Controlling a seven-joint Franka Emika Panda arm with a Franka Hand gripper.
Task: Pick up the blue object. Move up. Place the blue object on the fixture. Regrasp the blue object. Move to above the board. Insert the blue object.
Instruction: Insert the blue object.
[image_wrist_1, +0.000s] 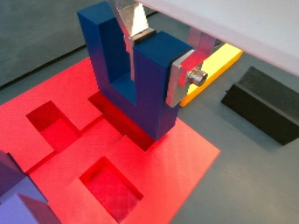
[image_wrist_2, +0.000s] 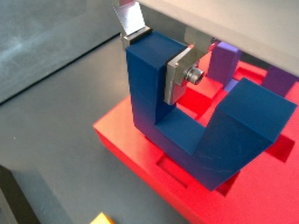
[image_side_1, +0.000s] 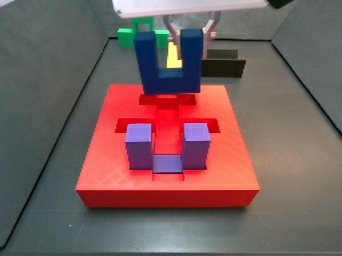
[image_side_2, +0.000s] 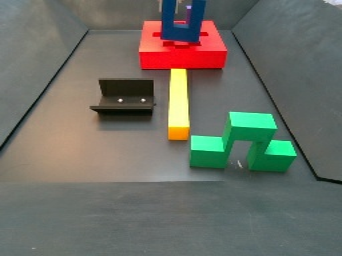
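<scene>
The blue object (image_wrist_1: 135, 87) is a dark-blue U-shaped block held prongs up over the far part of the red board (image_wrist_1: 176, 166). My gripper (image_wrist_1: 160, 54) is shut on one of its prongs, a silver finger on each side. The block's base hangs just above a recess in the board. Both show in a wrist view too, the gripper (image_wrist_2: 158, 52) on the block (image_wrist_2: 222, 122). In a side view the gripper (image_side_1: 174, 35) holds the block (image_side_1: 150, 70) at the board's (image_side_1: 167, 185) back. The black fixture (image_side_2: 127, 97) stands empty on the floor.
A purple U-shaped block (image_side_1: 140, 145) sits in a recess at the board's other end. A yellow bar (image_side_2: 178, 100) lies on the floor between fixture and green blocks (image_side_2: 241, 142). Dark walls enclose the floor.
</scene>
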